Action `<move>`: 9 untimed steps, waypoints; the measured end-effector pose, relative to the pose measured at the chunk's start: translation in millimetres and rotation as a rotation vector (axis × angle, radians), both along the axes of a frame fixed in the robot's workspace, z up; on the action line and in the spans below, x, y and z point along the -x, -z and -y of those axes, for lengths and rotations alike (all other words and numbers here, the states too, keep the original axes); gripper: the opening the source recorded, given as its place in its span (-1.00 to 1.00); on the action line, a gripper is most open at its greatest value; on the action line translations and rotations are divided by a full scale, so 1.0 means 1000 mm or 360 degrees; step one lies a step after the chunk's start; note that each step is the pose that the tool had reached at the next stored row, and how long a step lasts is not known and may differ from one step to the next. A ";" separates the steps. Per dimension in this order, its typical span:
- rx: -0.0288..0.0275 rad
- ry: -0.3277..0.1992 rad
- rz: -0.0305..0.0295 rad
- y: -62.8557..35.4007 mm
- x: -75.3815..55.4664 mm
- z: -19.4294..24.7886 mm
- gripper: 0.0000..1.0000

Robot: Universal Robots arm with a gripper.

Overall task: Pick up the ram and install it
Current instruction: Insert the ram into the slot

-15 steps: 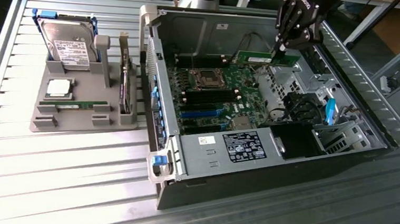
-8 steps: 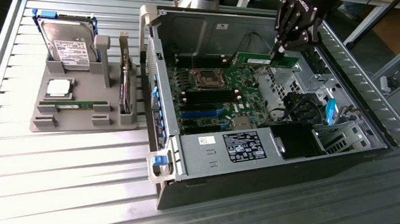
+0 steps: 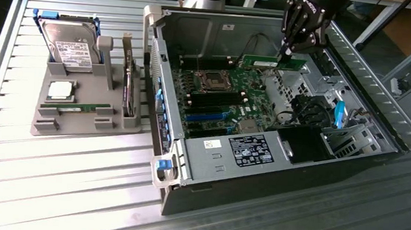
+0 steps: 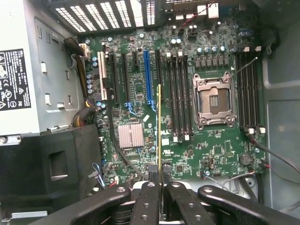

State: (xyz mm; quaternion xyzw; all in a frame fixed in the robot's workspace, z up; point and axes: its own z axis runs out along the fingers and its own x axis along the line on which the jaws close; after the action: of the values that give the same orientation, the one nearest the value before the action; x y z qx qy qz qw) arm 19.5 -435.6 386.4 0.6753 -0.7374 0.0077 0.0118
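exterior view: i read the gripper (image 3: 289,51) clamped on the ram (image 3: 271,62), holding it in the air over the open case (image 3: 219,26), near its far wall; pick-up done, insertion not yet; the ram is a narrow green stick; its twin (image 3: 75,107) lies in the grey tray (image 3: 53,123).
wrist view: the fingers (image 4: 149,197) pinch the ram (image 4: 159,131), seen edge-on as a thin line over the motherboard (image 4: 220,150); my judgement: seating calls for squaring that edge over an empty memory slot (image 4: 180,93) beside the cpu socket (image 4: 213,101).
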 end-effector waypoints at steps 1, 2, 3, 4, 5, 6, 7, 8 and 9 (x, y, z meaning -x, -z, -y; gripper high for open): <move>-0.00002 0.0000 0.00000 0.0005 0.000 0.0000 -0.78; -0.00001 0.0000 0.00000 0.0012 0.000 0.0000 -0.78; 0.00000 0.0000 0.00000 0.0019 0.000 0.0000 -0.78; 0.00000 0.0000 -0.00001 0.0023 0.000 0.0000 -0.78; -0.00001 0.0000 0.00000 0.0027 0.000 0.0000 -0.78; -0.00001 0.0000 0.00000 0.0029 0.000 0.0000 -0.78; -0.00001 0.0000 0.00000 0.0033 0.000 0.0000 -0.78; -0.00001 0.0000 0.00000 0.0036 0.000 0.0000 -0.78; -0.00001 0.0000 0.00000 0.0040 0.000 0.0000 -0.78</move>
State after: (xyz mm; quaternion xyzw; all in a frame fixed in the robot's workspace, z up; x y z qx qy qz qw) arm 19.5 -435.6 382.5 0.6753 -0.7374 0.0077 0.0118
